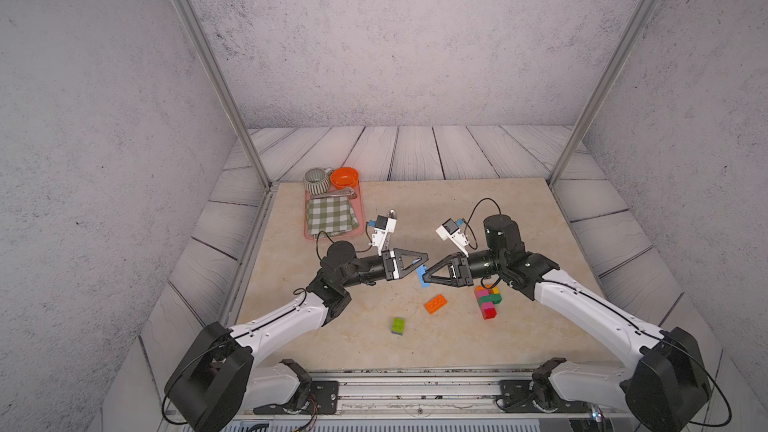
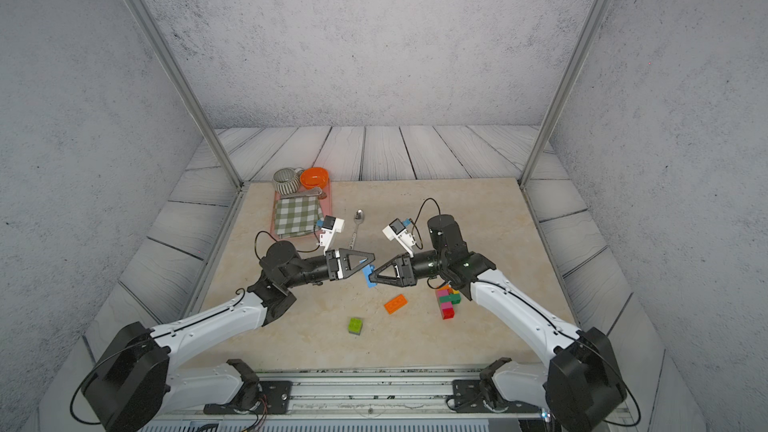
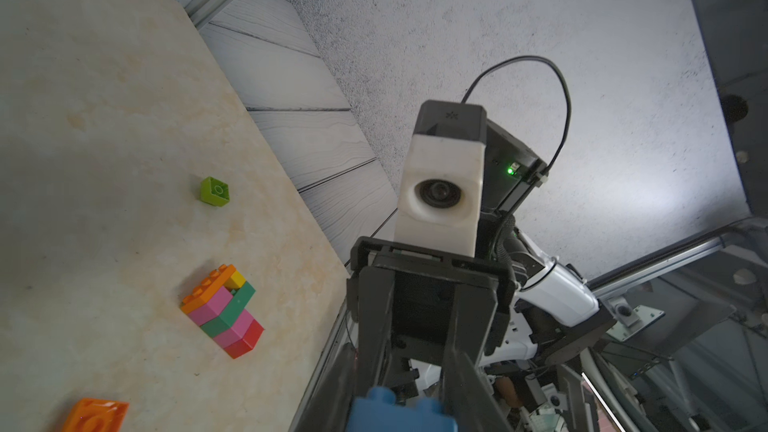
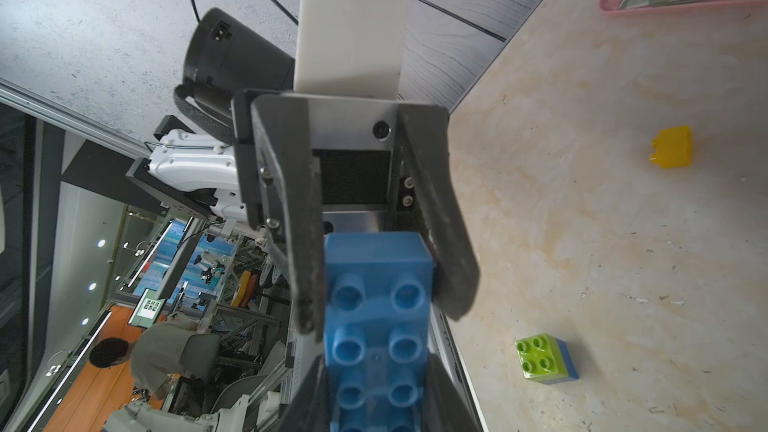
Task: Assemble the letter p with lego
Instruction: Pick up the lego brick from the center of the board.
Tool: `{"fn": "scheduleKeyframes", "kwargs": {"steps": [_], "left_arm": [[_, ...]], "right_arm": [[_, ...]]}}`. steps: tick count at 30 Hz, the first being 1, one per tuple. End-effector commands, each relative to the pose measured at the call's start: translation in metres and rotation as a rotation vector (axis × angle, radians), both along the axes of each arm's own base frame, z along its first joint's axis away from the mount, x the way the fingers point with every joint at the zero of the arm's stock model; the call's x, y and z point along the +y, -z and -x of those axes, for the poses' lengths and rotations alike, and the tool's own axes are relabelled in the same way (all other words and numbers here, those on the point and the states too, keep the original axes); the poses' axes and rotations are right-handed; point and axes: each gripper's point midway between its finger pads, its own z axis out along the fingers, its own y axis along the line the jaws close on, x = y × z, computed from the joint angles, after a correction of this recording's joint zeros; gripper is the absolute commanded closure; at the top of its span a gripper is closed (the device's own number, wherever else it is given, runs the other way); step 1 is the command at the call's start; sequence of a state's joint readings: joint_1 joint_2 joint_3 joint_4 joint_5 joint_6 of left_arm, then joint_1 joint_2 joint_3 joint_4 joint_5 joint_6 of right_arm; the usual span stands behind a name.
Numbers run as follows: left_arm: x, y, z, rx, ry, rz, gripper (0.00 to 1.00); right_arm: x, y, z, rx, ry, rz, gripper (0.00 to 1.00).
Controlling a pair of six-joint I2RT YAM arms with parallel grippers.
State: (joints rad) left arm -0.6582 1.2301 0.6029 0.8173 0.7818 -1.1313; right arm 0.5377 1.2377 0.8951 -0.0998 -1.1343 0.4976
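A blue brick (image 1: 424,283) is held over the middle of the table (image 1: 519,222). It is gripped at one end by the left gripper (image 1: 425,261), reaching in from 9 o'clock, and at the other by the right gripper (image 1: 428,278), from 3 o'clock. Both pairs of fingers are closed narrowly on its sides. From it, an orange brick (image 1: 436,303) is seen at 5 o'clock, a stack (image 1: 487,303) of pink, green and red bricks at 4 o'clock, and a lime brick (image 1: 398,324) at 7 o'clock.

Soft even light, faint shadows, wide-angle bowing at edges, close blue brick (image 3: 399,411) blurred
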Motion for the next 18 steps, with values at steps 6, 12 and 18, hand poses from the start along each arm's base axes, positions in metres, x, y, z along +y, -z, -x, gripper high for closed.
{"fn": "scheduleKeyframes", "kwargs": {"steps": [6,12,18], "left_arm": [[0.008,-0.002,0.004,-0.03,-0.036,0.003,0.87],[0.014,-0.003,0.003,-0.042,-0.081,0.006,0.87],[0.016,-0.001,0.001,-0.044,-0.094,0.003,0.87]], "right_arm": [[0.007,-0.015,-0.012,-0.018,0.02,-0.055,0.61],[0.012,-0.02,-0.017,-0.003,0.022,-0.089,0.61],[0.014,-0.018,-0.017,0.011,0.008,-0.091,0.54]]}}
